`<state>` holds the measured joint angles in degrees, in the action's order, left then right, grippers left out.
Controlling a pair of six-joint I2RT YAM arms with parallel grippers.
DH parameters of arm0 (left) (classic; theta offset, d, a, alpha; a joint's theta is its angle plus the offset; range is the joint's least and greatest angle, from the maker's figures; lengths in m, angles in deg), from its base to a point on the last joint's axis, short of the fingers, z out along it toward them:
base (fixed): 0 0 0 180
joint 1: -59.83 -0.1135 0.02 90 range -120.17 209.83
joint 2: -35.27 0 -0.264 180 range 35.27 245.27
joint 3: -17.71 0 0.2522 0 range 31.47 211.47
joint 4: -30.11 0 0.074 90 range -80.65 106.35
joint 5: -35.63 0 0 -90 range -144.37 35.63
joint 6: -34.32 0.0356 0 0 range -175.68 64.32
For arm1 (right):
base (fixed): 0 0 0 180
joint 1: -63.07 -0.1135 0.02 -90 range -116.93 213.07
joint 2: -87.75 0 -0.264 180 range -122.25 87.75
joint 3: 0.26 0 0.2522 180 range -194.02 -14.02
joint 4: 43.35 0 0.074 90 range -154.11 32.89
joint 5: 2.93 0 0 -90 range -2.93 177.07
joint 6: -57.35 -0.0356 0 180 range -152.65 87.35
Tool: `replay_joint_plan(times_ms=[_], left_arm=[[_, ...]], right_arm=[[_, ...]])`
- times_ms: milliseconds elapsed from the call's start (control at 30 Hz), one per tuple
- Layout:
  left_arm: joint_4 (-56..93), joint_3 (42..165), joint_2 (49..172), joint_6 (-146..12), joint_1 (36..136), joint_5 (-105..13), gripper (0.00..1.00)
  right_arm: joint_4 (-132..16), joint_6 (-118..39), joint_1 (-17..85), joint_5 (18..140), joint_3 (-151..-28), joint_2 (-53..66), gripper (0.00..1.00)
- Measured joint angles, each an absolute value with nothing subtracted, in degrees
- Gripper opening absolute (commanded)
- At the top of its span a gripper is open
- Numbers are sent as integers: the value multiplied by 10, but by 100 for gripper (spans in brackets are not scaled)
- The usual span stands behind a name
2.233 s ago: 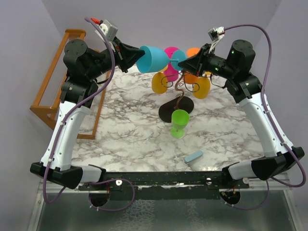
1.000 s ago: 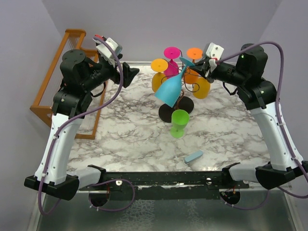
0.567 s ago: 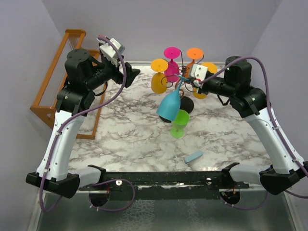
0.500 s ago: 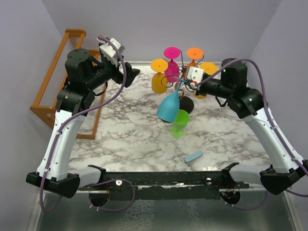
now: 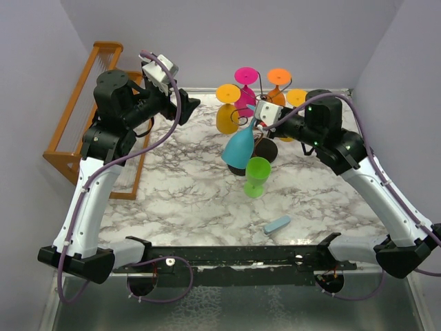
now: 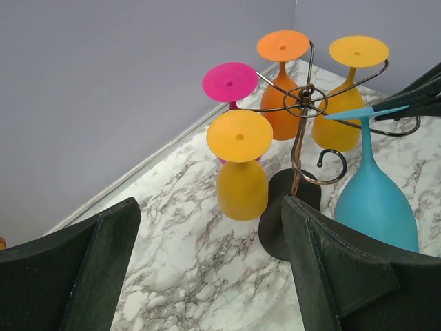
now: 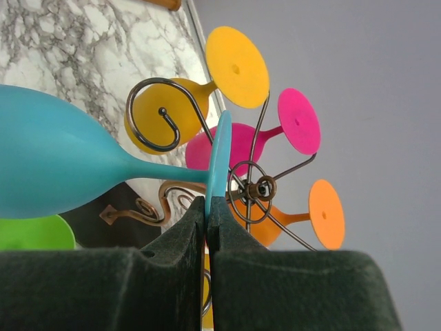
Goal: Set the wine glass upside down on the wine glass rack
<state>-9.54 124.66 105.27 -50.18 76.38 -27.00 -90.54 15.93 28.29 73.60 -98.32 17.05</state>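
Note:
The blue wine glass [image 5: 238, 148] hangs bowl down, slightly tilted, in front of the wine glass rack [image 5: 267, 147]. My right gripper [image 5: 258, 117] is shut on the rim of its flat foot [image 7: 220, 158], with the bowl [image 7: 48, 165] to the left. The foot sits close to the rack's wire hub [image 7: 258, 187], and a curled empty arm [image 7: 148, 114] lies beside the stem. Yellow, pink and orange glasses hang upside down on the rack [image 6: 304, 103]. My left gripper [image 5: 189, 105] is open and empty, off to the left; it faces the rack and the blue glass [image 6: 375, 203].
A green glass [image 5: 257, 176] stands upright on the marble just in front of the rack's black base [image 6: 286, 221]. A small blue block [image 5: 278, 224] lies nearer the front edge. A large wooden rack [image 5: 76, 110] stands beyond the table's left side.
The left gripper has let go of the blue glass's bowl and drawn back left. The right arm swung the glass bowl down and carried it toward the rack's front.

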Motion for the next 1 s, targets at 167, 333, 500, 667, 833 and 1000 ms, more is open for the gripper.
replay_joint_plan(times_ms=[167,333,500,667,833,1000], left_arm=[[-94,1247,1053,-502,764,-270,86],[-94,1247,1053,-502,764,-270,86],[-94,1247,1053,-502,764,-270,86],[-94,1247,1053,-502,764,-270,86],[-94,1247,1054,-502,764,-268,86],[-92,1246,1056,-504,764,-267,86]], right_arm=[[-896,179,273,760,-983,170,1],[-893,201,266,774,-983,170,1],[-889,222,256,793,-982,169,1],[-883,237,249,814,-977,164,1],[-877,252,242,835,-969,160,1],[-865,257,238,851,-965,157,1]])
